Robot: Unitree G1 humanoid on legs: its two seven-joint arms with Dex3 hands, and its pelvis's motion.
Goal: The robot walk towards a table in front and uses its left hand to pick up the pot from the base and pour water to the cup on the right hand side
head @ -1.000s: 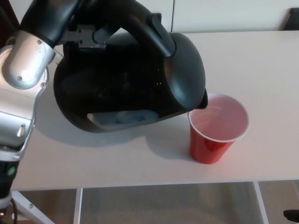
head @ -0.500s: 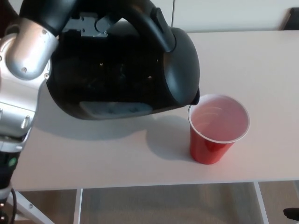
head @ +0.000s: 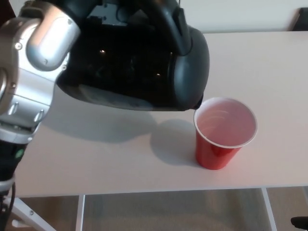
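Nr the front edge of the tabletop [head: 120, 163], toward its right side, stands a red cup [head: 224, 132], upright, rim open, pale inside. Can't tell if there's any water in it. Its shadow falls to the left on the tabletop, w/ a bigger shadow spreading further left.

Just behind & left of the cup hangs the black pot [head: 139, 67], lifted clear of the tabletop & tilted, spout end down to the right. Spout tip sits right at the cup's far-left rim; touching or just above, can't tell. Pot's underside shows a paler grey patch.

Silver & black left arm [head: 33, 72] comes in along the left edge & reaches over the pot's top. Left hand [head: 115, 12] is at the pot's handle, mostly cut off by the top of the frame; it's grasping the pot, carrying it in the air. Only the black tip of the right hand is in view, at the bottom right corner.

Far edge of the tabletop meets a white wall [head: 231, 14].
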